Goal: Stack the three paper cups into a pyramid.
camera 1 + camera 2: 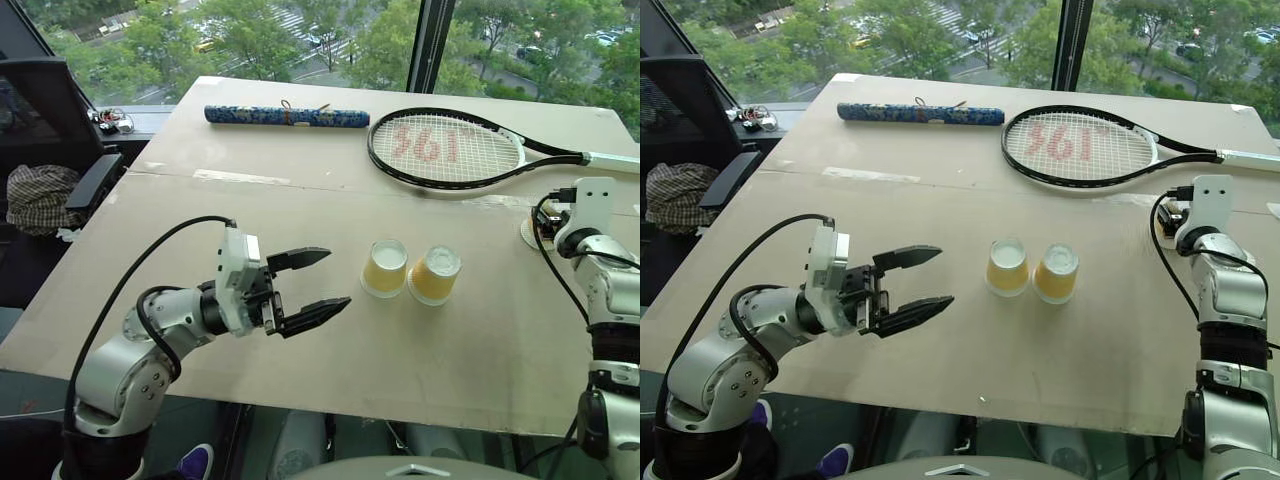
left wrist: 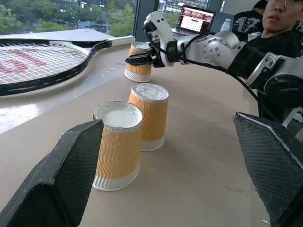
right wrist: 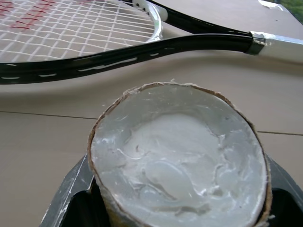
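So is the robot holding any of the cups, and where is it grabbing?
Yes. The right gripper is closed around the sides of the third paper cup, which stands upside down by the racket. The left gripper is open and holds nothing.

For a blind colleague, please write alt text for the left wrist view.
Two yellow-orange paper cups stand upside down, side by side, on a beige table, between the open left pincer. Farther off, the right pincer closes on the third cup, next to a tennis racket.
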Robot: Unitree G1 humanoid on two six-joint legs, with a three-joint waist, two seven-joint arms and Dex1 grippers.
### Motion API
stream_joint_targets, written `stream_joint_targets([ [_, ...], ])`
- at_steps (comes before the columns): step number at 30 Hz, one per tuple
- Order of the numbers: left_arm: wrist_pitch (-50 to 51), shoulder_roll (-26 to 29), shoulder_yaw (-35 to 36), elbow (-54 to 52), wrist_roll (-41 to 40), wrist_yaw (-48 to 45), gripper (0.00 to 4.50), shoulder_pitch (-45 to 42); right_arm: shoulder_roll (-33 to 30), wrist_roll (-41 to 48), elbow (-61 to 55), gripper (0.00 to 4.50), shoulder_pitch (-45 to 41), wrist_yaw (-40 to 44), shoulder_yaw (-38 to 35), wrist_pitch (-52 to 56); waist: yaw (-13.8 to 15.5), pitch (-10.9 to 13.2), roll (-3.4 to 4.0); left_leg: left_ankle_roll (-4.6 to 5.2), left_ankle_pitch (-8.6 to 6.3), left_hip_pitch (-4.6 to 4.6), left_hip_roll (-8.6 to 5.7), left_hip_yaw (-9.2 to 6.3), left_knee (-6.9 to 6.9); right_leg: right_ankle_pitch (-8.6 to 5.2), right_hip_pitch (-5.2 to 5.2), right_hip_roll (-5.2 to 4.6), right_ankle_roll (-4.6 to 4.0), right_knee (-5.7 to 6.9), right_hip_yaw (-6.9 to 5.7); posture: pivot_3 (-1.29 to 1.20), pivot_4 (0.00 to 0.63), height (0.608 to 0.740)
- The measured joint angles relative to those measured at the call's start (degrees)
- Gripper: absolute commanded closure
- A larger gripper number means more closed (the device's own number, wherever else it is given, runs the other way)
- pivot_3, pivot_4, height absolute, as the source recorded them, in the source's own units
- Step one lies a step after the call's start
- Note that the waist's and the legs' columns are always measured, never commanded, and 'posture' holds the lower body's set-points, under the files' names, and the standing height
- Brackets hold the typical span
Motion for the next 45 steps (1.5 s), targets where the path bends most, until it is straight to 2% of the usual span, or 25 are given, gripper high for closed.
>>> stream_joint_targets([
  [2, -1.94, -1.53, 0.19, 0.8, 0.96, 0.86, 0.0, 0.28, -1.62, 3.28, -5.01, 2.15, 1.39, 4.75, -0.3, 0.64, -0.02, 0.05, 0.08, 0.0, 0.0, 0.0, 0.0, 0.01, -0.01, 0.01, 0.0, 0.0, 0.01, -0.02, 0.01, 0.0, 0.15, 0.74],
  [5, -5.87, -2.28, 1.08, 4.39, -0.2, -4.35, 0.0, 2.61, -4.88, 15.56, -20.46, 2.15, 2.35, 14.84, -1.32, 6.64, -0.45, 0.1, 0.17, 0.0, 0.0, 0.01, 0.16, 0.04, -0.05, 0.01, -0.07, 0.11, 0.02, 0.01, 0.01, 0.0, 0.15, 0.74],
  [9, -6.42, 0.14, 4.01, 6.23, -2.27, -8.69, 0.0, 4.83, -7.83, 25.71, -32.6, 2.15, 2.19, 20.02, -0.88, 13.19, -0.13, 0.1, 0.11, 0.0, 0.0, 0.02, 0.34, -0.13, -0.07, -0.03, -0.05, 0.19, -0.06, 0.02, -0.04, 0.0, 0.15, 0.74],
  [12, -6.71, 1.41, 6.27, 7.27, -2.6, -10.69, 0.0, 7.04, -8.98, 30.61, -39.01, 2.15, 1.8, 21.56, 3.56, 17.77, -0.09, 0.1, 0.11, -0.01, 0.0, 0.02, 0.35, -0.09, -0.08, -0.11, -0.06, 0.14, -0.22, 0.0, -0.03, 0.0, 0.15, 0.74],
  [20, -6.78, 2.74, 9.57, 7.39, -4.09, -12.63, 0.0, 10.74, -11.32, 28.73, -41.89, 2.15, 0.64, 23.08, 13.21, 19.39, 0.12, 0.1, 0.1, 0.0, -0.01, -0.1, 0.02, -0.01, -0.05, -0.12, -0.07, -0.5, -0.22, -0.15, -0.13, 0.0, 0.15, 0.74],
  [31, -7.03, 2.73, 9.64, 6.64, -4.09, -12.2, 0.0, 13.17, -12.1, 23.55, -43.67, 2.15, -0.44, 23.99, 19.32, 17.41, 0.05, 0.11, 0.09, 0.0, -0.01, -0.1, 0.04, -0.06, -0.06, -0.12, -0.09, -0.52, -0.22, -0.16, -0.17, 0.0, 0.15, 0.74],
  [32, -7.03, 2.73, 9.64, 6.63, -4.09, -12.09, 0.0, 13.23, -12.59, 22.12, -43.71, 1.17, -0.28, 24.29, 20.87, 16.89, 0.04, 0.11, 0.09, 0.0, -0.01, -0.11, 0.04, -0.06, -0.06, -0.13, -0.1, -0.53, -0.22, -0.16, -0.17, 0.0, 0.15, 0.74],
  [33, -7.03, 2.73, 9.64, 6.6, -4.09, -12.0, 0.0, 13.23, -12.82, 21.33, -43.69, 1.14, -0.08, 24.52, 21.49, 16.56, 0.06, 0.11, 0.09, 0.0, -0.01, -0.11, 0.04, -0.06, -0.07, -0.12, -0.1, -0.53, -0.22, -0.16, -0.18, 0.0, 0.15, 0.74],
  [34, -7.02, 2.73, 9.64, 6.44, -4.14, -11.78, 0.0, 13.23, -13.0, 20.5, -43.67, 0.76, 0.42, 25.24, 21.61, 15.46, 0.12, 0.11, 0.09, 0.0, -0.01, -0.11, 0.03, -0.06, -0.07, -0.13, -0.09, -0.54, -0.22, -0.17, -0.19, 0.0, 0.15, 0.74],
  [35, -7.02, 2.73, 9.64, 6.36, -4.15, -11.74, 0.0, 13.23, -13.06, 20.35, -43.66, 0.59, 0.56, 25.37, 21.68, 15.28, 0.14, 0.11, 0.08, 0.0, -0.01, -0.11, 0.03, -0.06, -0.07, -0.13, -0.09, -0.54, -0.22, -0.18, -0.19, 0.0, 0.15, 0.74],
  [36, -7.02, 2.74, 9.63, 6.11, -4.24, -11.66, 0.0, 13.21, -13.19, 20.01, -43.59, 0.03, 1.27, 25.96, 21.92, 14.81, 0.14, 0.11, 0.06, 0.0, -0.01, -0.12, 0.03, -0.07, -0.07, -0.13, -0.08, -0.54, -0.22, -0.2, -0.19, 0.0, 0.15, 0.74],
  [42, -6.86, 3.07, 9.55, 5.54, -4.55, -11.51, 0.0, 12.8, -11.91, 18.45, -43.42, 0.03, 2.85, 25.95, 21.49, 12.27, -0.01, 0.12, 0.06, 0.0, -0.01, -0.11, 0.04, -0.04, -0.06, -0.12, -0.1, -0.52, -0.22, -0.18, -0.2, 0.0, 0.15, 0.74],
  [45, -6.61, 3.1, 9.16, 5.17, -4.51, -10.57, 0.0, 12.63, -11.38, 18.8, -43.41, 0.03, 2.98, 26.18, 18.23, 10.03, 0.08, 0.13, 0.04, 0.0, -0.01, -0.12, 0.03, -0.05, -0.07, -0.12, -0.09, -0.51, -0.21, -0.19, -0.22, 0.0, 0.15, 0.74],
])
